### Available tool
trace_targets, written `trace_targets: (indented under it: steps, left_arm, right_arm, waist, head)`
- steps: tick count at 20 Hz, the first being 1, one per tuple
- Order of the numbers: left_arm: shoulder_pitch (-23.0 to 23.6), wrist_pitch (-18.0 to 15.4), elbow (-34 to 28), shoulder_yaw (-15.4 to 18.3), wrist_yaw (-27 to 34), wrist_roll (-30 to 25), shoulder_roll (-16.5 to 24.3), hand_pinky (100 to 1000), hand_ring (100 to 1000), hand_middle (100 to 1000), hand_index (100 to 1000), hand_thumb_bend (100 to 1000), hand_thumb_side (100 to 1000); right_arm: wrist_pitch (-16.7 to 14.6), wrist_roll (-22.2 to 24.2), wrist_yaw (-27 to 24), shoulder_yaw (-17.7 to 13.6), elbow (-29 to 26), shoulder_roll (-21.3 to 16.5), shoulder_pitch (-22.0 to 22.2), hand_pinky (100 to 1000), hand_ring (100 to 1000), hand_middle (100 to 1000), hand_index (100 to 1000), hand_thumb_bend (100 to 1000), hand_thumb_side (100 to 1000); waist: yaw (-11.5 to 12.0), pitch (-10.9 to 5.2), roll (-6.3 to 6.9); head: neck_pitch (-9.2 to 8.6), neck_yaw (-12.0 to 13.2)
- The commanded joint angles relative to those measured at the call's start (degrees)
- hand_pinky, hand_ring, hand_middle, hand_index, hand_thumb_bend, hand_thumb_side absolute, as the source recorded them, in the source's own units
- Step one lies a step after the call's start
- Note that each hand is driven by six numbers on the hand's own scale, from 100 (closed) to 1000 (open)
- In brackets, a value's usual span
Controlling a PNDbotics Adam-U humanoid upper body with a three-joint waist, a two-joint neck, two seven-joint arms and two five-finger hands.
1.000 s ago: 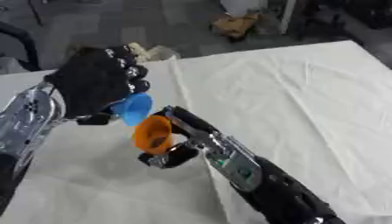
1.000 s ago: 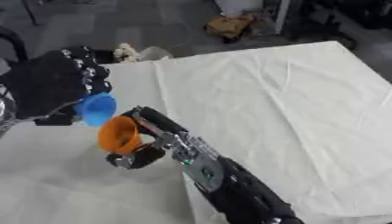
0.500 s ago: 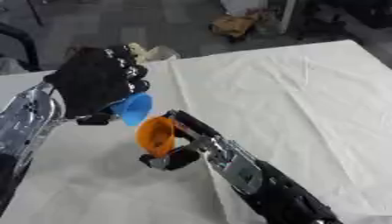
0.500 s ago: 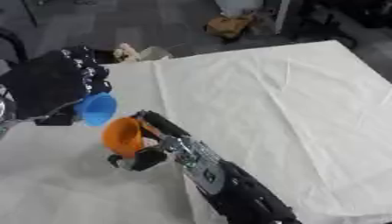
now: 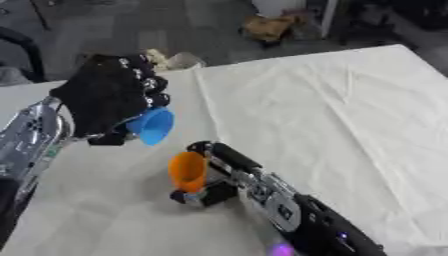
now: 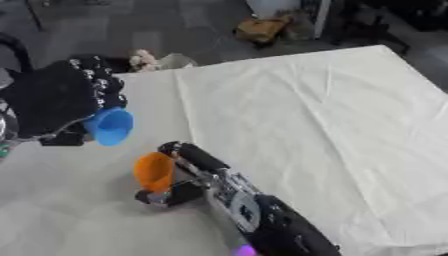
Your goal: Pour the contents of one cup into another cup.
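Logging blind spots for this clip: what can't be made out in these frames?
- Contents of the blue cup: its mouth is tipped toward the orange cup, but nothing inside can be made out in either view.
- Inside of the orange cup: too blurred to tell whether it holds anything.
- Left hand: its back hides the fingers' hold on the blue cup.
- Right hand: fingertips partly hidden behind the orange cup.

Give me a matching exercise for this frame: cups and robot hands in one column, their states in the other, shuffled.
Column A:
1. blue cup
2. orange cup
3. left robot hand
4. white tablecloth

Column B:
a. held by the right robot hand, mouth up
b. covers the table
c. curled round the blue cup
d. tipped, mouth facing down-right toward the other cup

Pairs: 1-d, 2-a, 3-c, 4-b
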Motion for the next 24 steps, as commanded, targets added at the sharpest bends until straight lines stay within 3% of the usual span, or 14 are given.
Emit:
trace_targets:
  steps: [1, 4, 6, 11, 16, 17, 20, 24]
  left_arm:
    - [-0.6, 0.6, -0.8, 1.1, 0.7, 0.1, 0.6, 686, 422, 115, 400, 381, 100]
    - [0.2, 1.7, -1.0, 2.0, 2.1, 0.4, 0.5, 684, 420, 110, 399, 356, 100]
    - [1.6, 3.4, -0.6, 3.6, 5.7, 0.4, 0.2, 674, 413, 100, 394, 257, 100]
    - [5.9, 9.8, 1.5, 8.4, 22.2, -1.5, -1.2, 661, 405, 100, 402, 100, 100]
    - [9.5, 16.9, 4.7, 12.4, 42.4, -1.3, -3.3, 649, 403, 100, 401, 100, 115]
    - [10.1, 18.0, 5.6, 12.8, 46.4, -1.1, -3.7, 642, 401, 100, 405, 100, 175]
    - [11.2, 20.4, 8.6, 13.1, 56.2, -0.3, -4.9, 634, 402, 100, 410, 100, 244]
    - [12.0, 20.9, 12.8, 12.1, 63.8, -0.2, -6.9, 633, 408, 112, 422, 100, 385]
  right_arm:
    - [-1.4, 0.4, 2.6, -0.8, -0.4, 0.2, -0.9, 962, 973, 806, 818, 816, 672]
    - [-1.5, 0.1, 3.2, -1.5, -0.7, -0.1, -0.8, 961, 972, 806, 819, 822, 676]
    - [-1.2, -0.5, 3.0, -1.9, -1.3, -0.5, -0.7, 959, 969, 800, 815, 823, 673]
    - [0.3, -1.9, 1.1, -3.1, -4.3, -2.2, -0.5, 954, 961, 787, 805, 823, 662]
    - [2.8, -5.5, -3.1, -5.0, -8.4, -4.4, 0.3, 936, 942, 761, 783, 832, 651]
    - [3.4, -7.1, -4.4, -5.6, -9.3, -4.8, 0.5, 924, 932, 749, 771, 801, 692]
    - [5.5, -15.2, -8.6, -7.8, -12.1, -6.0, 1.1, 909, 920, 738, 760, 790, 711]
    - [8.5, -26.4, -11.9, -9.3, -15.8, -6.8, 1.2, 902, 913, 734, 755, 767, 730]
  waist:
    - [0.0, -1.18, -0.05]
    - [0.0, -1.17, -0.16]
    - [0.0, -1.13, -0.28]
    - [0.3, -1.15, -0.64]
    - [0.4, -1.09, -1.01]
    - [0.4, -1.07, -1.08]
    - [0.2, -1.06, -1.24]
    - [-0.2, -1.03, -1.45]
  head:
    - [-0.30, -0.1]
    - [-0.30, 0.0]
    - [-0.31, -0.1]
    - [-0.23, -0.3]
    - [-0.17, -0.3]
    - [-0.17, -0.2]
    - [-0.19, 0.0]
    - [-0.18, 0.2]
